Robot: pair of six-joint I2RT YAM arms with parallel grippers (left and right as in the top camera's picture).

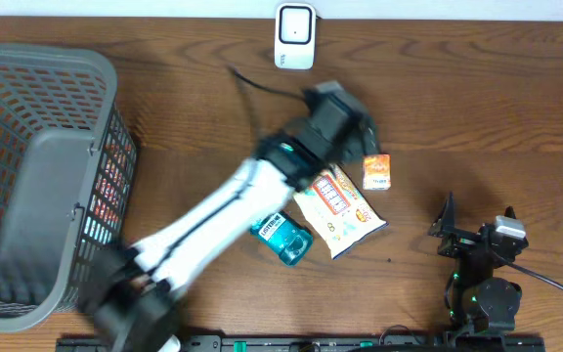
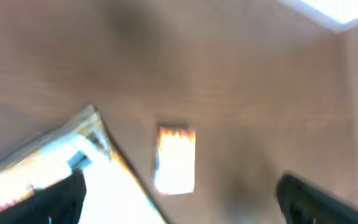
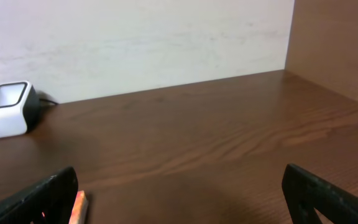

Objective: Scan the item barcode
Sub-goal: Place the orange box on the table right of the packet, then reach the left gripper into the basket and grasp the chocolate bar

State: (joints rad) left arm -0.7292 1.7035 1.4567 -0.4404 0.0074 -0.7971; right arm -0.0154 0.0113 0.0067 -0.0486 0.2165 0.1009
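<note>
Small box (image 2: 176, 160) blurred; basket (image 1: 62, 186) cut off at left

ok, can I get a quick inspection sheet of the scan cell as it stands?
surface: brown wood table, no spills seen
job's things: white scanner at the far edge; small orange box flat on the table; snack packet beside it; teal bottle lying down
clutter: grey basket at left, coloured items inside, unreadable
grippers: left claw open, empty, orange box in view below it; right claw open, empty, above the table at front right
cables: black cable on the left arm; second cable at the right arm's base
surroundings: pale wall behind the scanner
</note>
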